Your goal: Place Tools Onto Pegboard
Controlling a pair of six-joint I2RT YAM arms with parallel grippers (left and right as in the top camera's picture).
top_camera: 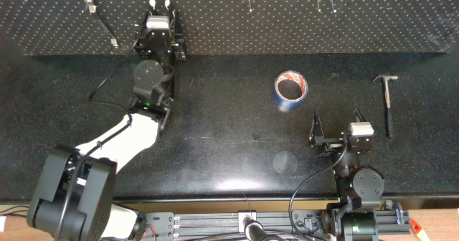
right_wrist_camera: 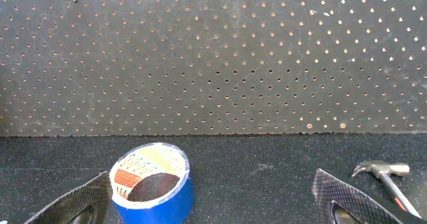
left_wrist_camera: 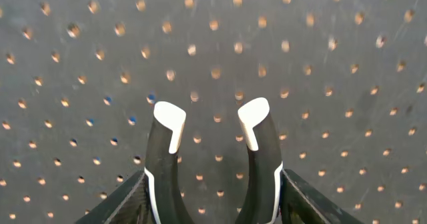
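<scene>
Top view, blue tape roll [top_camera: 291,89] hole-up, dark-handled hammer [top_camera: 388,106] lying flat

A black speckled worktop [top_camera: 215,133] bears a blue tape roll [top_camera: 285,103] and, well apart, what looks like a hammer [top_camera: 388,108].

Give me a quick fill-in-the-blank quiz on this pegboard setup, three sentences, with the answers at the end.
1. The roll of tape standing on the table has a ___ outer wall.
2. The hammer lies on the side where the ___ arm stands.
3. The left gripper faces the pegboard with its fingers ___ on a black-handled tool.
Answers: blue; right; closed.
</scene>
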